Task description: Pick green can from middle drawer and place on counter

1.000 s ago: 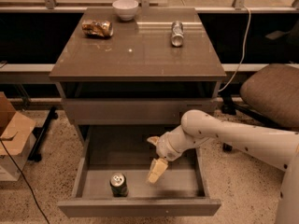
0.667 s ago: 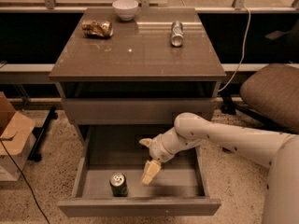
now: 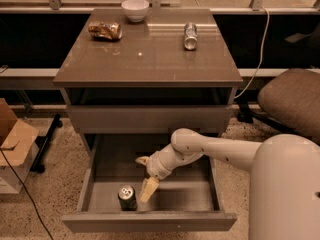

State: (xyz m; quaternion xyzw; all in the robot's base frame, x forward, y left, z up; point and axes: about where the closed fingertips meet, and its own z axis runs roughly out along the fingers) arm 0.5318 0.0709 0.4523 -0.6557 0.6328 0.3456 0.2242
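The green can (image 3: 127, 197) stands upright in the front left of the open middle drawer (image 3: 150, 222); it is dark with a silver top. My gripper (image 3: 144, 179) reaches down into the drawer just right of the can, close to it but not around it. Its fingers are spread open and hold nothing; the lower finger (image 3: 148, 189) points down beside the can. The counter (image 3: 150, 59) is the glossy grey-brown cabinet top above.
On the counter lie a plain silver can (image 3: 190, 35) at the back right, a crushed orange-gold can (image 3: 105, 30) at the back left and a white bowl (image 3: 135, 9). An office chair (image 3: 295, 104) stands to the right, a cardboard box (image 3: 12, 144) to the left.
My gripper has moved left inside the drawer, from its middle to right beside the green can. The can has not moved.
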